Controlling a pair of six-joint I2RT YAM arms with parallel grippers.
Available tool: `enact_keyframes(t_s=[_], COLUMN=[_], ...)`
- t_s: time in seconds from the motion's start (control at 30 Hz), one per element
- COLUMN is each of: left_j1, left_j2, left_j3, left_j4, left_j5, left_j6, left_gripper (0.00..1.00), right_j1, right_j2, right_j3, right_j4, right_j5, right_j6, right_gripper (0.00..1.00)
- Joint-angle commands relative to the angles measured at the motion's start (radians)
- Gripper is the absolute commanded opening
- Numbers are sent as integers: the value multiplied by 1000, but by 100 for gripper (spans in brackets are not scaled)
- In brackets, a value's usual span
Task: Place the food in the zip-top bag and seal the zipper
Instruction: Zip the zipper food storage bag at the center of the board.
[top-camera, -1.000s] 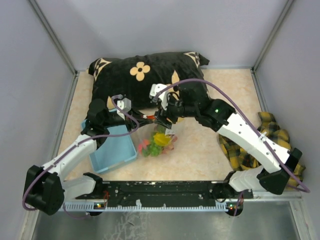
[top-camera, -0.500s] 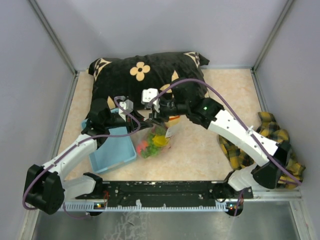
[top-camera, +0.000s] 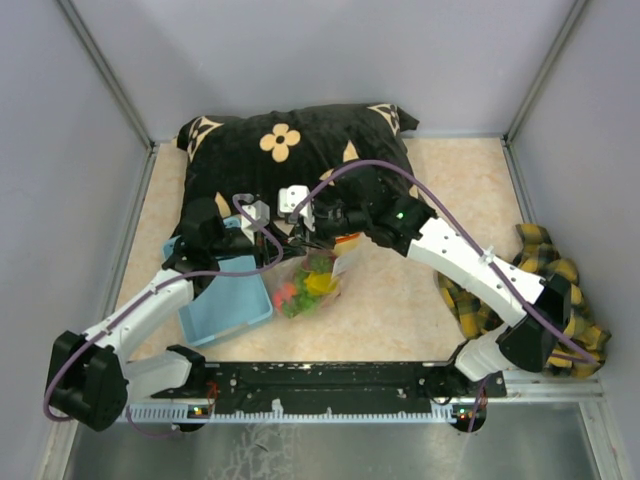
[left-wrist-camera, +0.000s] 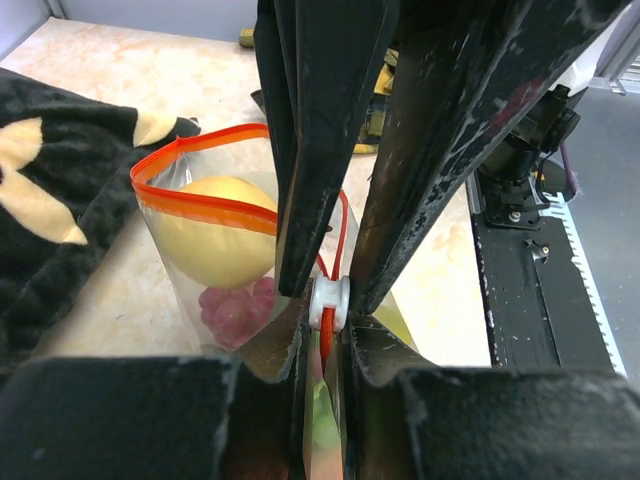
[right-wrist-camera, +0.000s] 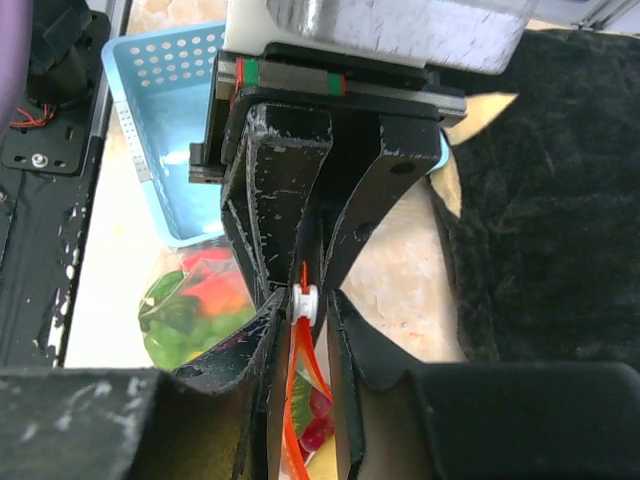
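We find the zip-top bag (top-camera: 308, 283) near the middle of the worktop, a little toward the near edge, held up by its mouth. The food is inside it. A yellow pear (left-wrist-camera: 215, 240) and purple grapes (left-wrist-camera: 235, 305) show through the clear wall, and from the other side we make out a red strawberry (right-wrist-camera: 215, 285) and green grapes (right-wrist-camera: 175, 320).

Along one stretch the zipper (left-wrist-camera: 205, 205) gapes, its two red lips apart. Both grippers meet at the white slider (left-wrist-camera: 328, 300). The left gripper (left-wrist-camera: 325, 340) is clamped on the red strip just beside the slider. The right gripper (right-wrist-camera: 300, 325) is closing on the same strip from the opposite side, its fingertips almost touching the other pair.

Just beside the bag, toward the left edge, lies a light blue basket (top-camera: 230, 295). A black pillow (top-camera: 290, 150) runs along the far edge. A yellow plaid cloth (top-camera: 540, 285) is bunched against the right edge, near the near right corner.
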Motion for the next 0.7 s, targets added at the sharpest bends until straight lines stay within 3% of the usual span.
enact_keyframes(t_s=[0.0,0.3,0.4,0.47,0.67], left_j1=[-7,-10,-12,-12,-11], left_j2=[-33,-32,-32,-36,-57], left_j3=[22,21,18,18,-10], left_j4=[-13,-13,-18,-32,-41], left_j5=[1,24,25,17,-15], left_j6=[25,26,30,36,44], left_gripper=[1,2,6,11,23], right_j1=[-6,-7,-8,-8,-14], right_j2=[4,15,25,26,14], right_j3=[-5,-11,1,8,8], right_j4=[11,-17,-21,-25,-29], right_j5=[7,-14,-32,-29,-25], right_j6=[-12,-7,-10,-10,-3], right_gripper=[21,24,16,0,0])
